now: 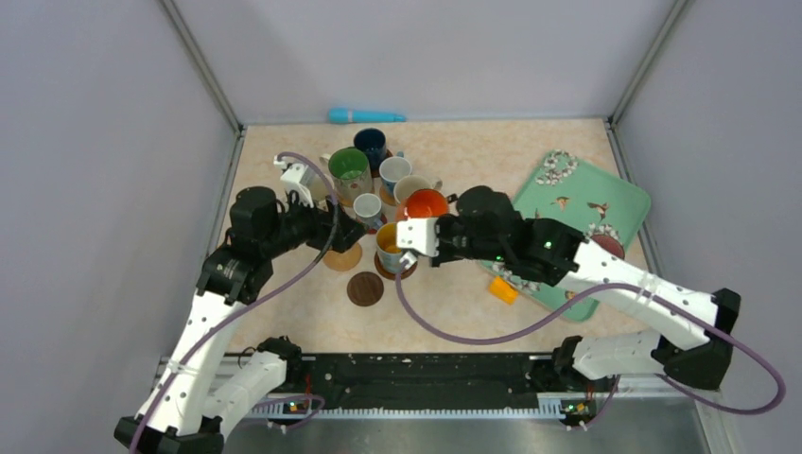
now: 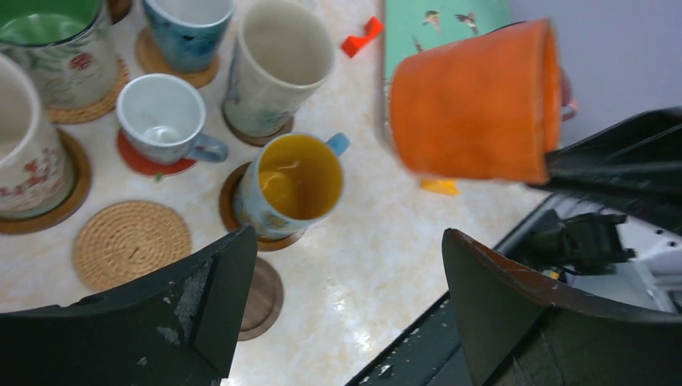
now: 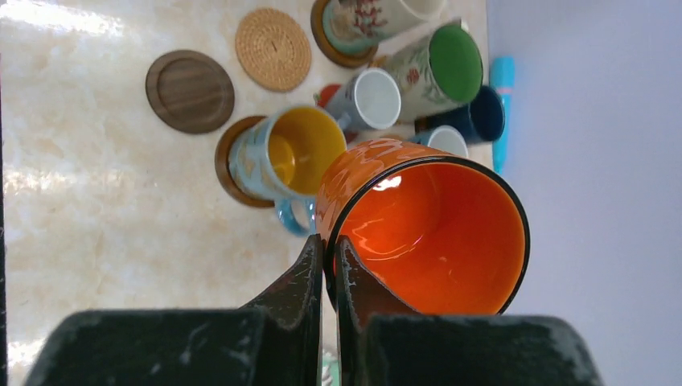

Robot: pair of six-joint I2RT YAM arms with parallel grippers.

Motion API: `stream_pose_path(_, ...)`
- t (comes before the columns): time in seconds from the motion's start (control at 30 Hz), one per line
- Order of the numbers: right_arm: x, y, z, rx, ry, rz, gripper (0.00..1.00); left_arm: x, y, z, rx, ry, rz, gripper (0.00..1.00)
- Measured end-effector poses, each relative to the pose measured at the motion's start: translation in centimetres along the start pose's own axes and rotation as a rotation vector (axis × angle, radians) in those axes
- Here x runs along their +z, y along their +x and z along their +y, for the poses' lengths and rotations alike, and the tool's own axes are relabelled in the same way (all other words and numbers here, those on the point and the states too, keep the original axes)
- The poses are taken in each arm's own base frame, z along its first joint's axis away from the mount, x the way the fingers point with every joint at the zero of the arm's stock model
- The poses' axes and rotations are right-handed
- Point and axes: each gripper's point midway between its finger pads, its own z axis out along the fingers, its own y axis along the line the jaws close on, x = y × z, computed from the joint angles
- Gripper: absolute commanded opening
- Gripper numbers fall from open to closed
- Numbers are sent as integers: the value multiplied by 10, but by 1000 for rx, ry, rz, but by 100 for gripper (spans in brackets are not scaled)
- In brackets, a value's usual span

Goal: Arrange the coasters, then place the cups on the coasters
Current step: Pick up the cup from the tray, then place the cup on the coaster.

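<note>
rim of orange mug pinched by right gripper, mug held off table; left gripper jaws wide apart, empty, near woven coaster.

Teal tray, printed with birds and white flower clusters, lying askew on the marbled beige tabletop. Small orange block touching or just beside the tray's near-left edge. Small red piece just beside the tray, left wrist view. Light blue cylinder well apart from the tray, against the back wall.
</note>
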Motion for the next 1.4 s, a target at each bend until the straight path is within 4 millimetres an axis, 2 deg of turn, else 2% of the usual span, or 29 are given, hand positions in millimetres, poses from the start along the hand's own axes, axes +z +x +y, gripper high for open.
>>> stream_pose_path(0.07, 15, -21, 4, -59, -21, -11, 0, 2, -7, -13, -13, 60, 14, 88)
stream_pose_path(0.2, 45, -49, 13, -133, -39, -24, 0, 1, -23, -29, -5, 128, -1, 88)
stream_pose_path(0.33, 63, -54, 18, -153, -57, -8, 0, -1, -24, -33, 0, 145, -4, 87)
stream_pose_path(0.53, 76, -52, 18, -154, -45, 12, 0, 0, -24, -29, 15, 126, -6, 82)
stream_pose_path(0.83, 95, -62, 18, -194, -12, -5, 0, 17, -14, -6, 7, 38, 46, 56)
stream_pose_path(1.0, 106, -60, 21, -231, -24, 6, 0, 15, -9, 9, 8, -40, 57, 27)
stream_pose_path(1.1, 113, -65, 24, -248, -33, -2, 0, 12, -10, 13, 11, -71, 47, 21)
stream_pose_path(1.3, 128, -74, 30, -295, -47, -21, 0, 9, -1, 30, 25, -155, 68, 0)
stream_pose_path(1.4, 135, -80, 36, -321, -59, -33, 0, 6, 6, 39, 30, -199, 93, 0)
